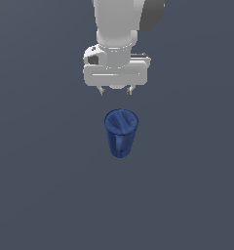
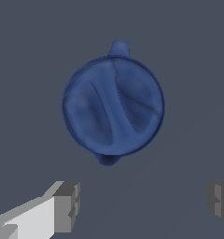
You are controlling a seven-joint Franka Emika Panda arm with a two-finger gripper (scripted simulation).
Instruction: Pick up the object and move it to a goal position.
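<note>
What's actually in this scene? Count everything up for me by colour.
Dark blue: 1, the ridged cup-like object, standing on the grey floor.
White: 1, the robot arm with its gripper, fingers apart above the object.
Total: 2

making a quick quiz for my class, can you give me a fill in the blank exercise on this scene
1. The ridged cup is dark ____ in colour.
2. The hand has its fingers ____, with nothing between them.
3. In the exterior view the hand is ____ the cup, not touching it.
4. The arm's casing is ____.

Missing words: blue; open; above; white
</note>
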